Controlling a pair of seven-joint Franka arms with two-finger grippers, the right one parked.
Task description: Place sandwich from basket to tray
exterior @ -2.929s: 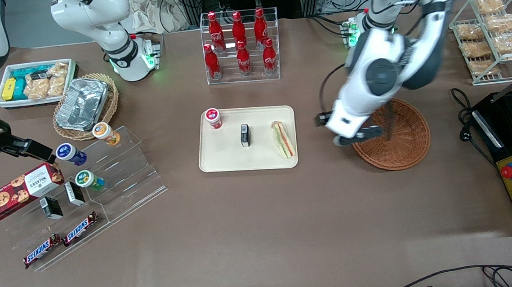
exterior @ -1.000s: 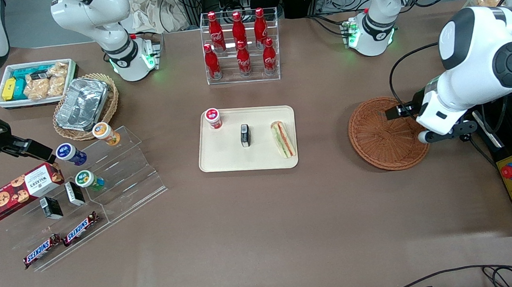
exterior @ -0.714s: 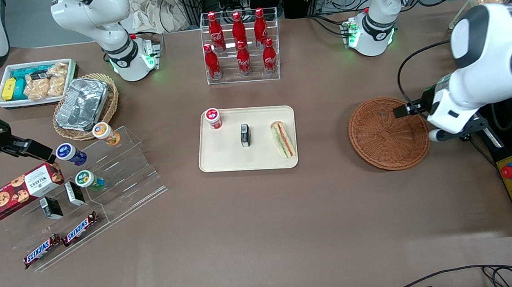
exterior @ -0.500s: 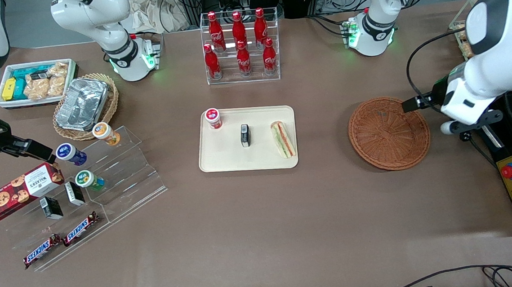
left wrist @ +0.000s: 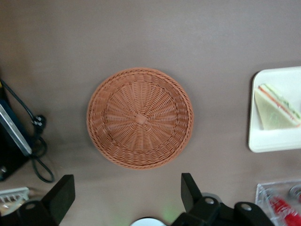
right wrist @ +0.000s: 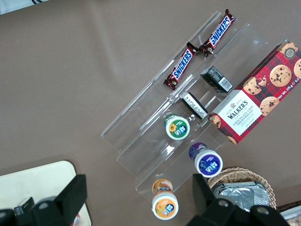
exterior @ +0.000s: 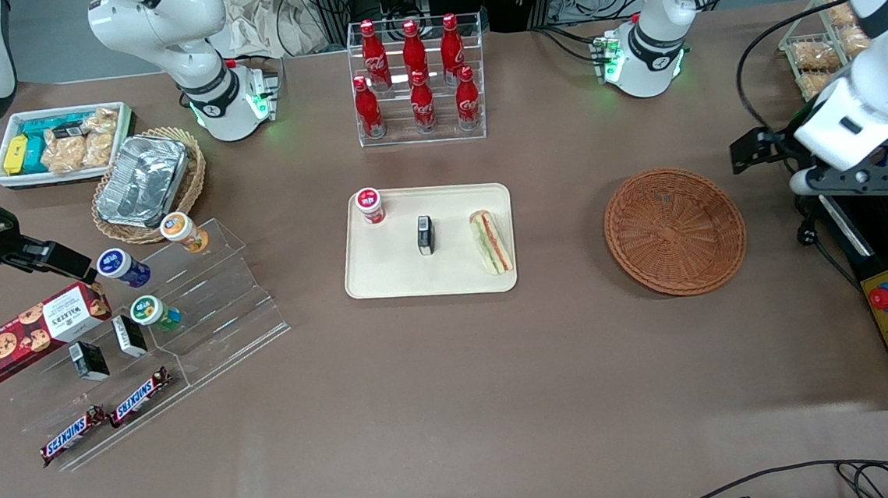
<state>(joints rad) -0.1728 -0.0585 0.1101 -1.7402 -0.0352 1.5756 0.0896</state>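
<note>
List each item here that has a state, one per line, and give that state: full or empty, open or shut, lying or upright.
sandwich: lying on the tray
tray: holds three items
basket: empty
gripper: open, above the table beside the basket
red-capped bottle: upright on the tray
black box: on the tray

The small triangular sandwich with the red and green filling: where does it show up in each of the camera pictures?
Front view: the sandwich lies on the cream-beige tray, at the tray's end toward the round reddish-brown wicker basket.
Left wrist view: the sandwich on the tray's corner, apart from the basket; the open gripper hovers above the table.
Right wrist view: not in it.
Shared landmark: the tray.
</note>
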